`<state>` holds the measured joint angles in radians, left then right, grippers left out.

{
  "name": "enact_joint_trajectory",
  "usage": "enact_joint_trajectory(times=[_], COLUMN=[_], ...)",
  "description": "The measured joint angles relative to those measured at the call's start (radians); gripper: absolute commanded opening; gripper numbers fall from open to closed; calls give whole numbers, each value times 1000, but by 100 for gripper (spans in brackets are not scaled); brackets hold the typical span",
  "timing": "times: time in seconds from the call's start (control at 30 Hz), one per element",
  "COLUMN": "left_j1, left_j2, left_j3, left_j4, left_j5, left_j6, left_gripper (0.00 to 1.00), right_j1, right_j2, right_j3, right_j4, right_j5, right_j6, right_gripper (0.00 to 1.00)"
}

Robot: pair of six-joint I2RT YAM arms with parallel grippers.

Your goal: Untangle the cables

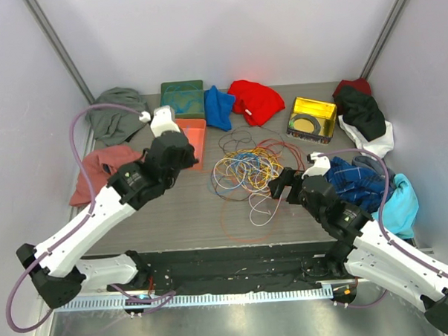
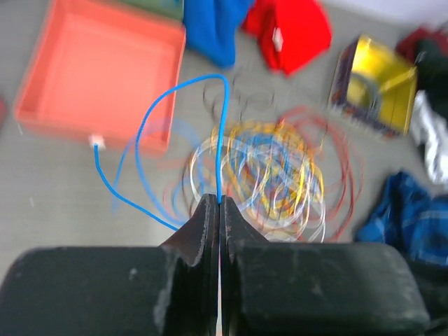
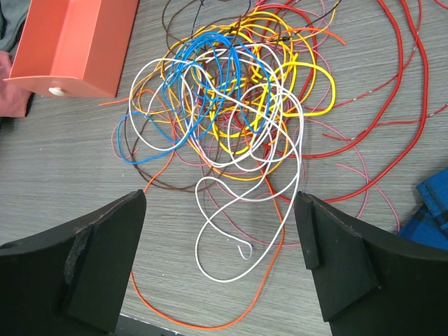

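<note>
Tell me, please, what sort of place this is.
Most likely a robot lab test cell: plain white walls box in a grey table, two robot arms are bolted at its near edge, and staged props lie about, a tangle of cables, scattered clothes and an orange tray.

Three containers on a grey table.
Orange plastic tray sits beside square green box; crumpled red garment lies between them and yellow metal tin.

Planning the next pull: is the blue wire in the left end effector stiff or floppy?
Probably floppy: the blue wire curves loosely from the shut left end effector. Likely light, being thin. It might snag in the tangled pile.
</note>
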<state>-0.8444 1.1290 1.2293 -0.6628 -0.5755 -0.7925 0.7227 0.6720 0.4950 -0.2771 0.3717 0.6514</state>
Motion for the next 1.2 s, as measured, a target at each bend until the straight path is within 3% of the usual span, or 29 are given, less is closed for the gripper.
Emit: enact_joint_trajectory(times=[0.17,0.4,0.8,1.0,1.03,1.07,1.2], left_j1=[109,341,530,584,589,594,610], left_j2=[111,391,930,1121,1143,1168,1242], left_j3=[197,428,946,1073,1081,1089,1097], left_j4=[48,132,183,223,225,227,226], left_j5=[-10,96,240,310,315,321,348], left_j6=[117,156,137,106,100,96,84], left_gripper=[0,0,0,1,3,11,60], right_j1=[0,0,0,0,0,0,-1], right_j2=[0,0,91,152,163,173,229], right_j3=[1,23,75,106,110,114,130], right_j4=[0,-4,-8,-8,-8,-8,-8], right_j5=[0,13,27,31,34,36,47], right_j6=[-11,-39,-84,-99,-101,-103,-119], right_gripper=[96,97,98,99,99,99,99])
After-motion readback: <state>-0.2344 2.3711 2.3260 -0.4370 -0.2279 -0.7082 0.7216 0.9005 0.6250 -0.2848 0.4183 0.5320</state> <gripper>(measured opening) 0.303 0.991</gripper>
